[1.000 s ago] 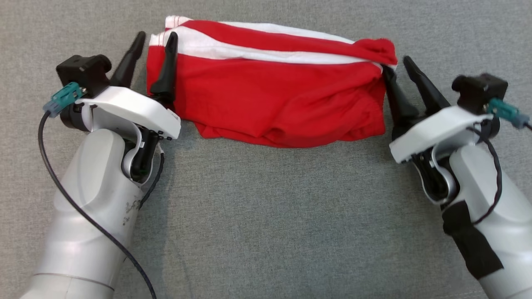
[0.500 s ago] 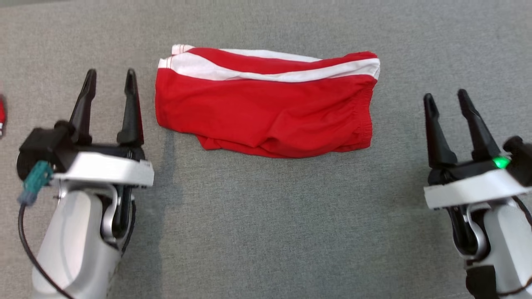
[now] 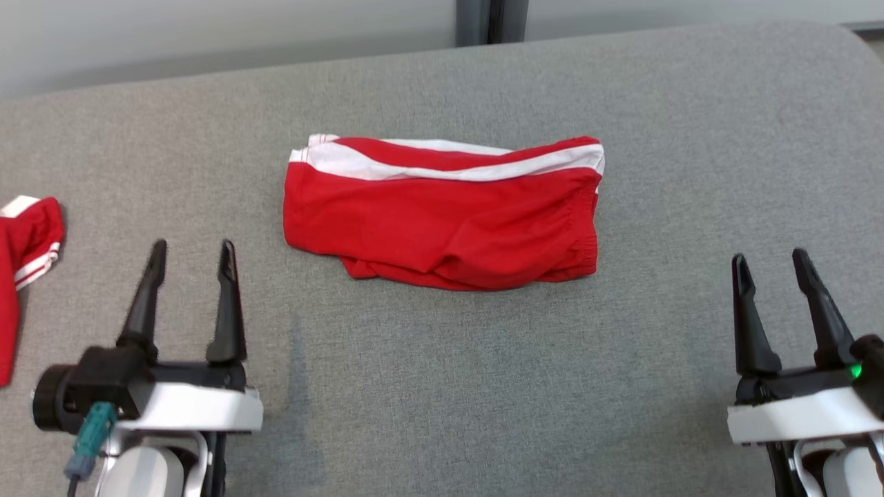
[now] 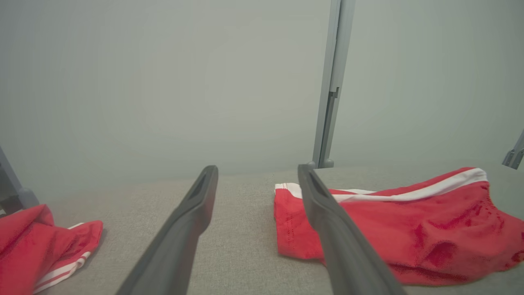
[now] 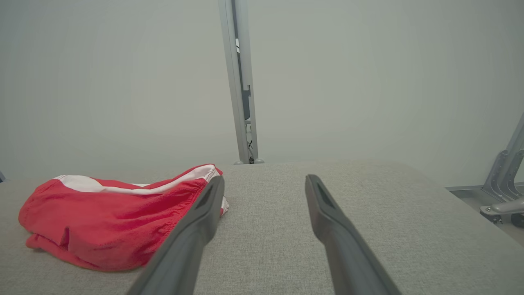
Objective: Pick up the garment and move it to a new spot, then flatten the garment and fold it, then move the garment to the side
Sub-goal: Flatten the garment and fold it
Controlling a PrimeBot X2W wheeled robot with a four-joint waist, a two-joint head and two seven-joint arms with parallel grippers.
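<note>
- Red fabric garment (image 3: 442,214) with two white stripes lies folded into a long, low band on the grey cloth-covered desk (image 3: 442,386). It sits about midway between the left and right edges and nearer the far edge than the near one. The left wrist view (image 4: 409,233) and the right wrist view (image 5: 102,221) both show it resting flat, with nothing touching it.
- White stripes run along its far side. Along the near side a lumpy layer of cloth pokes out below the fold, so the stack is not quite square.
- Left gripper (image 3: 193,247) now hangs near the desk's near-left corner, well apart from the garment, with its two dark fingers (image 3: 226,304) spread and nothing between them. A second ago these fingers were at the garment's left end.
- Right gripper (image 3: 769,255) is near the near-right corner, also spread and empty. A second ago its fingers (image 3: 747,310) were spread at the garment's right end.
- Both arms have therefore let go and drawn back towards the near edge. The head camera has lifted too, so the desk's far edge and a grey upright post (image 3: 490,21) now show.
- My reading is that the fold has just been laid down. What remains is a regrasp to shift the garment to the side, perhaps after tidying the loose near layer.
- Another red-and-white piece of clothing (image 3: 24,241) lies at the left edge, so that side is already occupied.
</note>
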